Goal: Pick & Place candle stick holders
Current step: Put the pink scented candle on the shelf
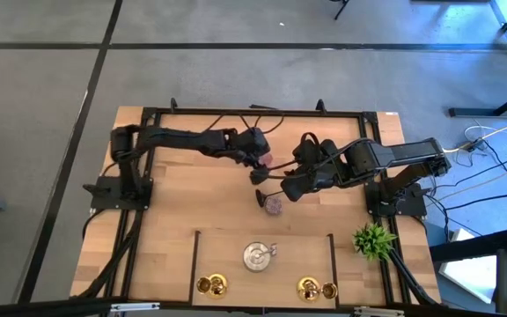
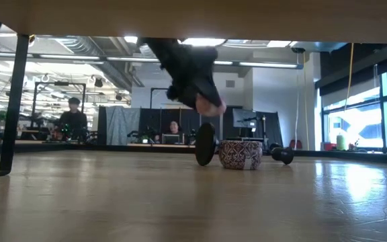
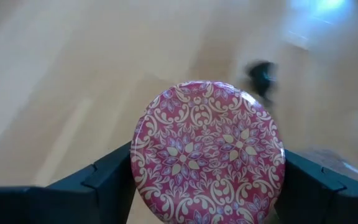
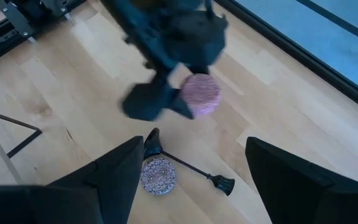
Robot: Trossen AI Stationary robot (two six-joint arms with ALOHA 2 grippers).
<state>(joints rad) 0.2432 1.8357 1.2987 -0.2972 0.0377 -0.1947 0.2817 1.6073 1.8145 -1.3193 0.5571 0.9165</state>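
My left gripper (image 1: 260, 163) is shut on a pink patterned round holder (image 3: 209, 152), lifted above the middle of the table; the holder also shows in the right wrist view (image 4: 202, 94). A second pink round holder (image 1: 274, 205) stands on the table below it. Beside that one, a black holder with a thin stem (image 4: 185, 163) lies on its side. My right gripper (image 1: 290, 187) is open and empty, hovering just right of these two. A silver round holder (image 1: 258, 255) and small gold holders (image 1: 211, 284) (image 1: 315, 288) stand near the front edge. My left gripper pinches the pink holder between its two fingers (image 3: 107, 177), one on each opposite side of its round wall (image 3: 143, 163). The fingers slant down from above and from the table's left. The holder is lifted clear of the table, its flat patterned face turned toward the wrist camera.
A green spiky plant (image 1: 374, 239) stands at the right front. Thin dark lines (image 1: 196, 264) mark off a field at the front with the silver holder inside. Bare wood (image 1: 192, 202) lies left of centre.
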